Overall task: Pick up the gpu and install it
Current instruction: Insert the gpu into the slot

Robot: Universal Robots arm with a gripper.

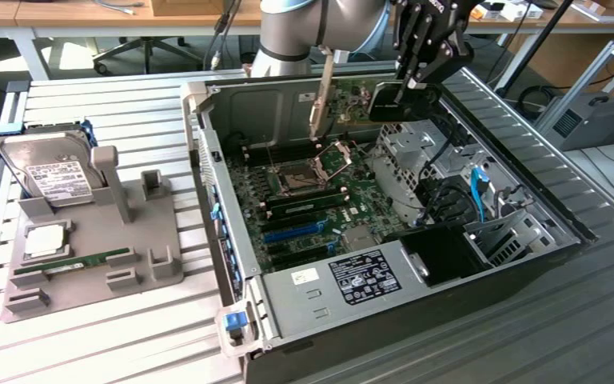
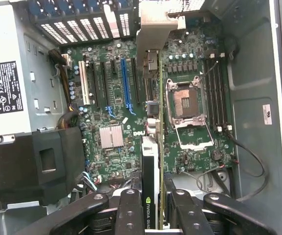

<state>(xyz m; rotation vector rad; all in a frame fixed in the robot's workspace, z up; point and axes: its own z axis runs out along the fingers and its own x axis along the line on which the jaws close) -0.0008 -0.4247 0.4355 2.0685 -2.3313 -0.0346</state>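
Hand: the hand (image 1: 409,83) (image 2: 153,215) hangs over the open computer case (image 1: 205,152), closed on the gpu, with a dark finger pressed to each flat face of the card.
Gpu: the gpu (image 1: 395,104) (image 2: 149,156) is up in the hand's grip, standing on edge inside the case mouth above the motherboard (image 1: 323,204) (image 2: 114,98).
Bracket: its silver bracket (image 1: 320,100) (image 2: 155,29) points away from the hand, toward the case's rear wall by the slotted openings.
Line-up: from the wrist view the card runs between the long blue slot (image 2: 126,83) and the CPU socket (image 1: 301,172) (image 2: 187,105); I cannot tell whether its lower edge touches any slot.
Case: lies on its side on the bench (image 1: 105,344), lid off, with the labelled power supply (image 1: 360,276) (image 2: 4,88) at the near end.
Grey holder: the grey holder (image 1: 125,240) sits on the bench at the exterior view's left, well apart from the hand.
Hard drive: the hard drive (image 1: 57,172) leans at the holder's far end.
RAM stick: the RAM stick (image 1: 73,262) lies flat near the holder's front.
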